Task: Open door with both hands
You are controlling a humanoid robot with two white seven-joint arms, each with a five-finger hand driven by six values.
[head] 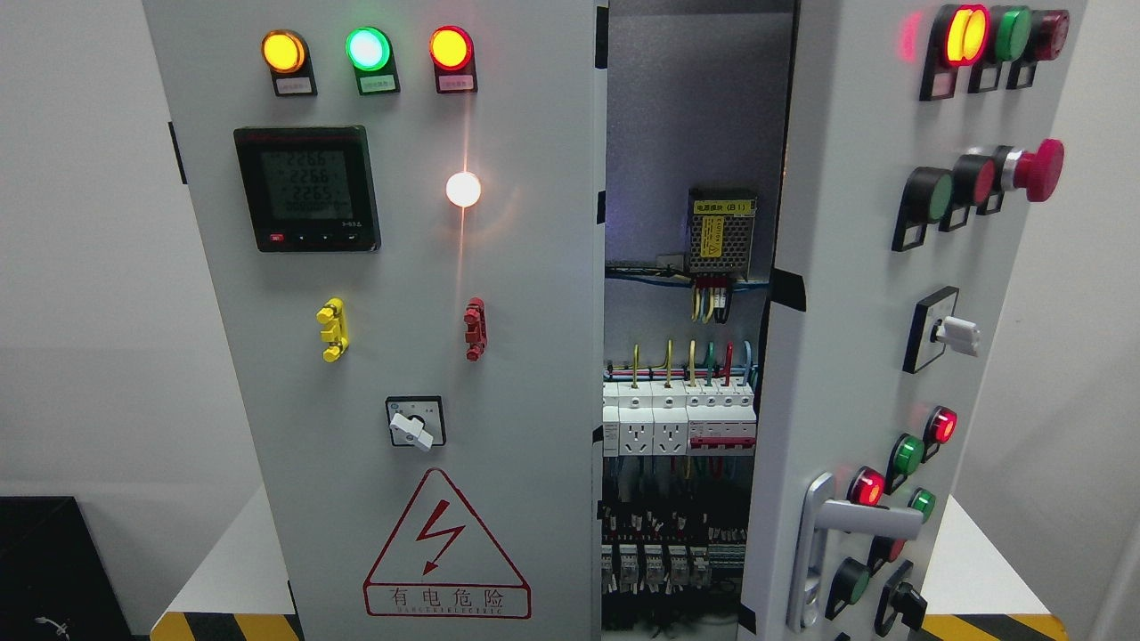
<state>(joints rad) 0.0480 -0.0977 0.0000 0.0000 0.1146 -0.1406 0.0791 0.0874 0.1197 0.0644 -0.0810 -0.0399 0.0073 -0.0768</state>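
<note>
1. At the far left, low in the scene, a black box [53, 570] sits beside the white table [232, 570] that carries the cabinet; the table's near edge has yellow-and-black hazard striping [227, 626].
2. The left door [392, 338] of the grey electrical cabinet faces the camera and looks shut. Along its top run three lit lamps: yellow [283, 51], green [368, 48] and red [451, 47].
3. Below them sits a digital meter [307, 189] with a lit display, and to its right a bright white lamp [463, 189].
4. Lower on this door are a yellow clip [332, 329], a red clip [475, 329], a rotary switch [415, 424] and a red triangular shock-warning sign [445, 552].
5. Right of that door, the gap shows the cabinet interior [686, 374]: a power supply with a yellow label [721, 233], coloured wires, and a row of white breakers and sockets [677, 418].
6. The right door [855, 338] is swung open toward the camera and seen at an angle. It bears lamps at the top, push buttons, a red mushroom stop button [1040, 169], a selector switch [948, 331] and more lit buttons lower down.
7. A silver lever handle [855, 521] sits near this door's lower left edge.
8. Neither robot hand appears in the view, so how their fingers stand cannot be told.
</note>
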